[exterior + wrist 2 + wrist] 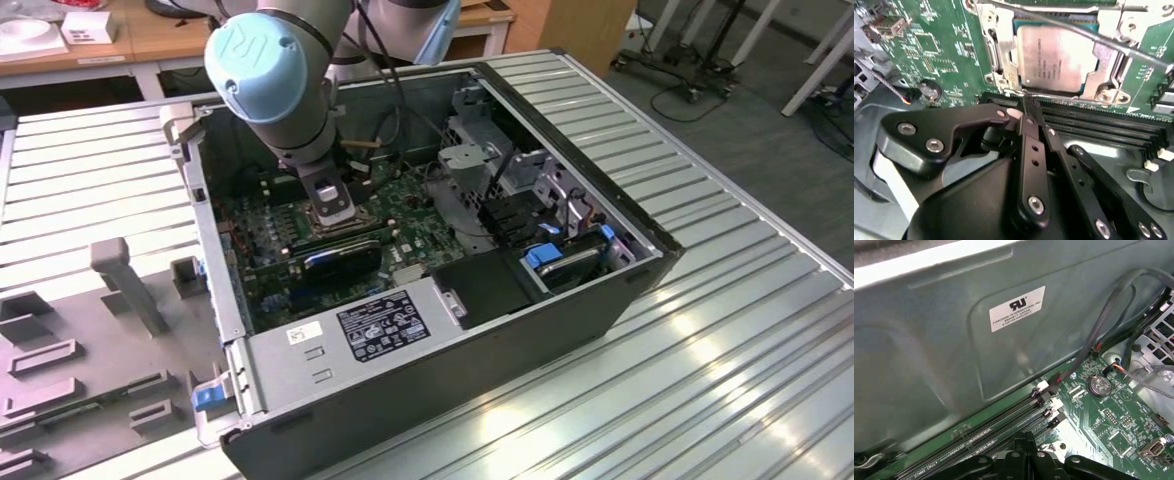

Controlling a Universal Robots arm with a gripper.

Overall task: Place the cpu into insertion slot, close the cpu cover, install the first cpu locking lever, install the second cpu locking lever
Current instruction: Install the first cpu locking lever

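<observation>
Silvery-grey cpu [1058, 59], green board [936, 42]

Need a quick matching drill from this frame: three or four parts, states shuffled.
1. cpu
2. cpu cover
3. gripper
4. coin battery

a. round, silver, on the green board
b. metal frame around the chip
c. fingertips together at a thin wire lever by the socket edge
d. seated in the insertion slot, metal top showing

Pairs: 1-d, 2-b, 3-c, 4-a

1. Gripper [1026, 107]: fingertips drawn together at the cpu cover [1004, 60] edge, just beside the memory slots [1094, 122].
2. Locking lever [1089, 35]: thin rod crossing above the cpu [1056, 57].
3. Case wall [954, 350]: close by, with cables [1104, 320] hanging alongside.
4. Drive cage [474, 150]: bounds the board on the exterior view's right.
</observation>
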